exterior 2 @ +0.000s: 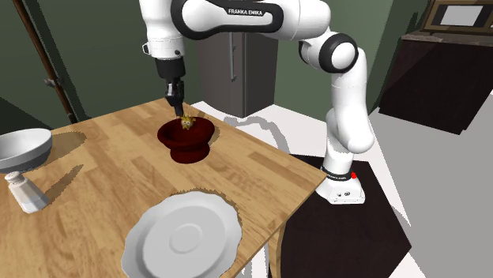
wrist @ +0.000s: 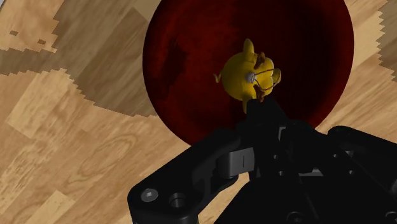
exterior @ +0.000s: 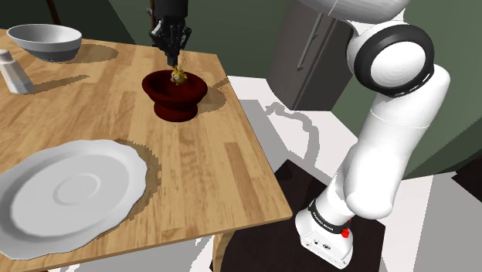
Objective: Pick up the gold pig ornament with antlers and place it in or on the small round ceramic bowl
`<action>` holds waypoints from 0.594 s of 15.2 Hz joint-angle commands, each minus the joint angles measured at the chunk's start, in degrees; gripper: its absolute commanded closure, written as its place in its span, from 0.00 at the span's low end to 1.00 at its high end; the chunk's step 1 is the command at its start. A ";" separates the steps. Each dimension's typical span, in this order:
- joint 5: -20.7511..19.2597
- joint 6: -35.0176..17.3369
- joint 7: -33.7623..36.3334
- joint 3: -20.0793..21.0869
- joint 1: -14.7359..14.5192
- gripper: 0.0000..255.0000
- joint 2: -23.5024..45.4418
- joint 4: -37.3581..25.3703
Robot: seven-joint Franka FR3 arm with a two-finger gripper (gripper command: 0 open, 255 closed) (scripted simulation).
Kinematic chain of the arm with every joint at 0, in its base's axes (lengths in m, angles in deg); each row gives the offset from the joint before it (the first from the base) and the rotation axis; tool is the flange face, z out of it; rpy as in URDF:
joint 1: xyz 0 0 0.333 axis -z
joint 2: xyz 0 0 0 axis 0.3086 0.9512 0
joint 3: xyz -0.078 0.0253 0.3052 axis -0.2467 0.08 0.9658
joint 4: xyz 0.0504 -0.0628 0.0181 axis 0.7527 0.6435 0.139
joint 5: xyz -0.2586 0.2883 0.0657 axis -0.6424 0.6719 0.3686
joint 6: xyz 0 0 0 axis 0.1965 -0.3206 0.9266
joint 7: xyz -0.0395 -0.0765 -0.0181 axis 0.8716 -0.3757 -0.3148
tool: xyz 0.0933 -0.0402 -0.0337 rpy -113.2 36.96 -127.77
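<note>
— Where is the small gold pig ornament (exterior: 178,75)?
— High in the mouth of the dark red round footed bowl (exterior: 179,100), just off its middle. I cannot tell whether it touches the bottom.
— And the black claw (exterior: 177,56)?
— Straight above the pig, pointing down and clenched on its top. A sliver of gold shows between the tips.
— What does the bowl stand on?
— A light wooden table (exterior: 208,170) with a plank grain, near its far edge in the shoulder view.
— What else is on it?
— A white scalloped plate (exterior: 73,193) at the near end, well apart from the bowl. There is also a pale grey bowl (exterior: 45,40) in the far corner with a white shaker (exterior: 14,71) beside it.
— And the room?
— Dark green walls (exterior 2: 95,47), a grey tall cabinet (exterior 2: 237,71) behind the arm and a pale floor (exterior 2: 348,245) with a dark patch under the arm's base.
</note>
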 commanded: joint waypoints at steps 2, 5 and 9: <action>0.17 -2.87 -0.07 -0.03 0.16 1.00 -1.06 3.88; 0.17 -2.87 -0.07 -0.03 0.16 1.00 -1.06 3.88; 0.17 -2.87 -0.07 -0.03 0.16 1.00 -1.06 3.88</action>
